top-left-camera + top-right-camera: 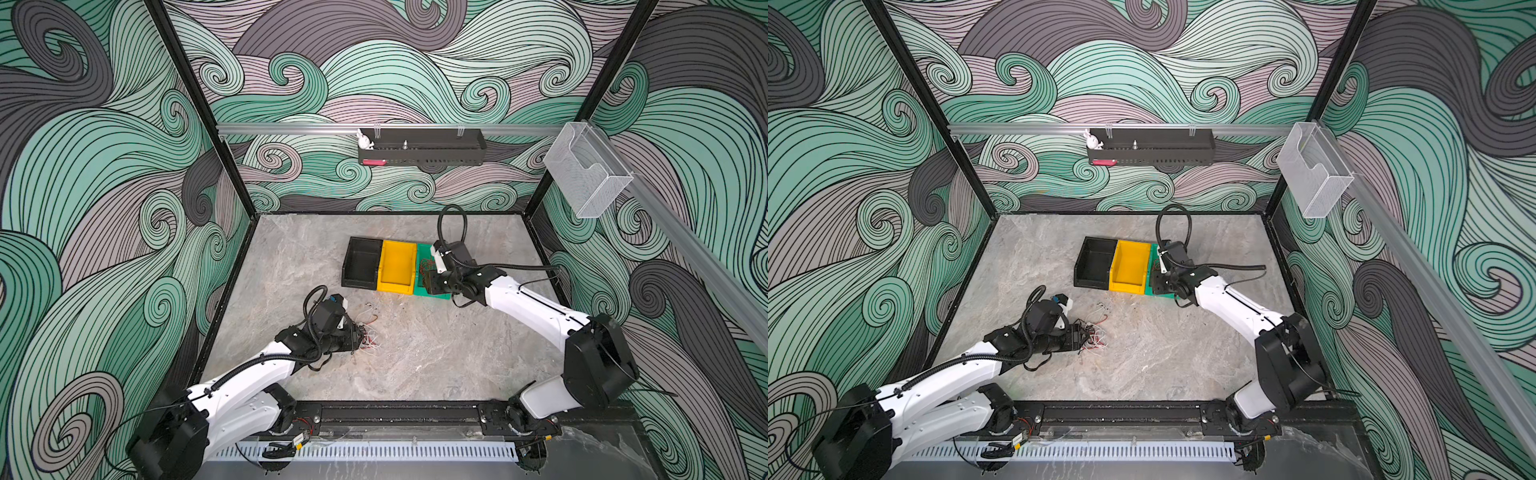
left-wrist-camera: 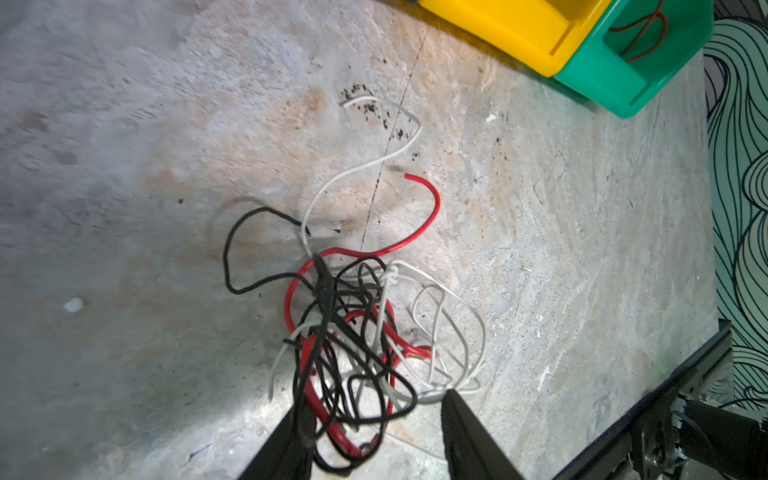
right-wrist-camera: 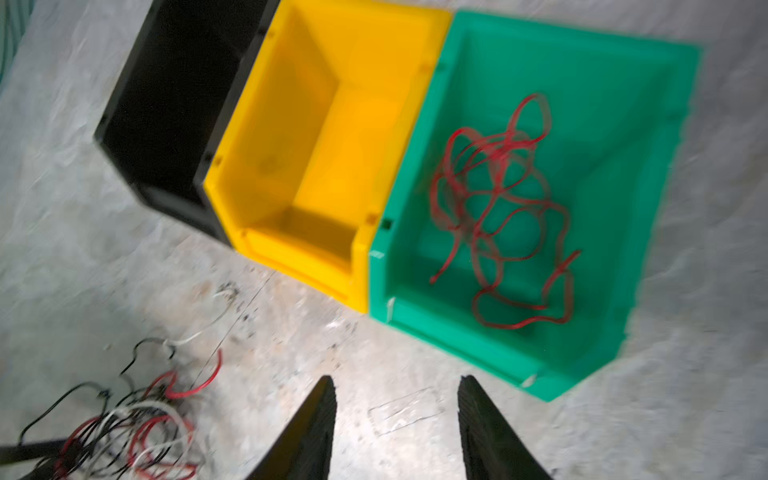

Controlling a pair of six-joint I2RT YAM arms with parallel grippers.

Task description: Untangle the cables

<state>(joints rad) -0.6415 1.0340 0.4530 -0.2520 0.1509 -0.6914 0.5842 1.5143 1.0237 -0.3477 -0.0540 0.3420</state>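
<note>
left pincer (image 2: pixel 374 403) spread, jaws straddling the red, black and white cables (image 2: pixel 353 332) tangled on the worktop (image 2: pixel 124 208), no clear pinch. right pincer (image 3: pixel 397 380) also spread, nothing between its jaws, near the green bin (image 3: pixel 644 166), which holds a loose red cable (image 3: pixel 498 208).

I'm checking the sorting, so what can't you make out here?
- Cable tangle: left wrist view, part cut off by the picture edge.
- Black bin: right wrist view, inside dark and blurred.
- Green bin: both top views, mostly covered by the right arm.
</note>
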